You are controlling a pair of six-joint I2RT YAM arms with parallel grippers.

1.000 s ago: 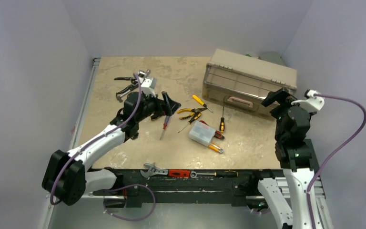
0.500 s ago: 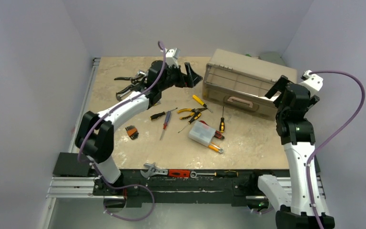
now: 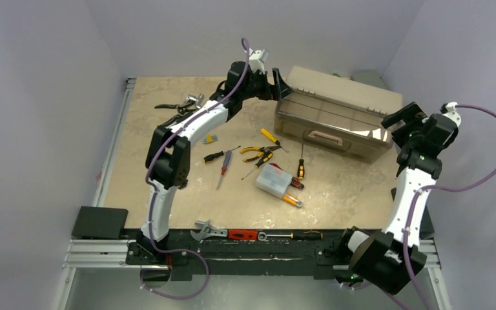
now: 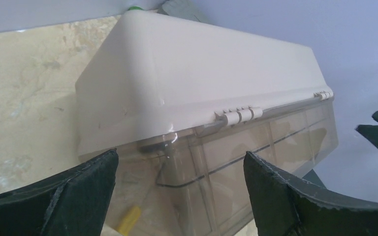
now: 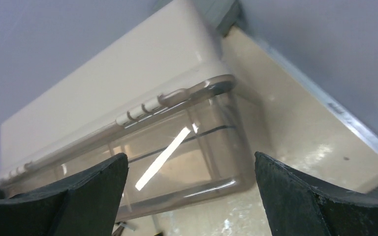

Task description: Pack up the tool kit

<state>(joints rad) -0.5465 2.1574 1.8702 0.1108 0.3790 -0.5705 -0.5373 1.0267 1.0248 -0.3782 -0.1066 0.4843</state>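
I see the toolbox [image 3: 336,116] at the table's far right, its long axis running left to right. My left gripper [image 3: 278,84] faces its left end and my right gripper [image 3: 402,117] its right end. Both sets of jaws are spread wide and empty, and about equally near.

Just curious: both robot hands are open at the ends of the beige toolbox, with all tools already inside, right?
No: the top view shows pliers and screwdrivers out on the table. The left hand and right hand are open at the toolbox ends.
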